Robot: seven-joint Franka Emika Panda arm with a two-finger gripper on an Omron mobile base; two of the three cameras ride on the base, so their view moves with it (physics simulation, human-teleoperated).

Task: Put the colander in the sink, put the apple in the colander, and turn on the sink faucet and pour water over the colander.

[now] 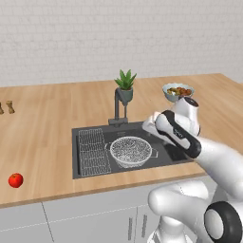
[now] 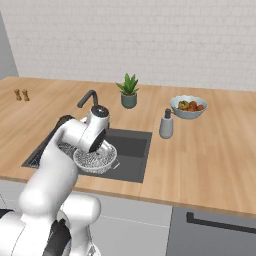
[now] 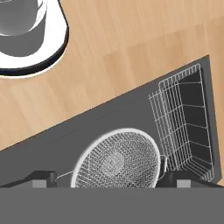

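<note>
Colander sits inside the sink, roughly mid-basin, upright, mesh bowl empty. Flat wire rack lies in the sink's left part in the left base view, just beside the colander; in the hand view the two are near touching at the rim.

Gripper hangs above the colander — its two dark fingertips stand wide apart, one at each side of the colander's rim in the hand view, nothing between them but the mesh bowl below. Whether the tips touch the rim cannot be told.

Apple rests on the wooden table well to the left of the sink, near the front edge, apart from everything else.

Sink faucet stands at the back edge of the basin, spout arching over the sink; no water visible. Potted plant just behind it. Fruit bowl sits farther right on the table, and a soap dispenser stands between it and the sink. Two small brown shakers stand far left — well apart from the sink.
</note>
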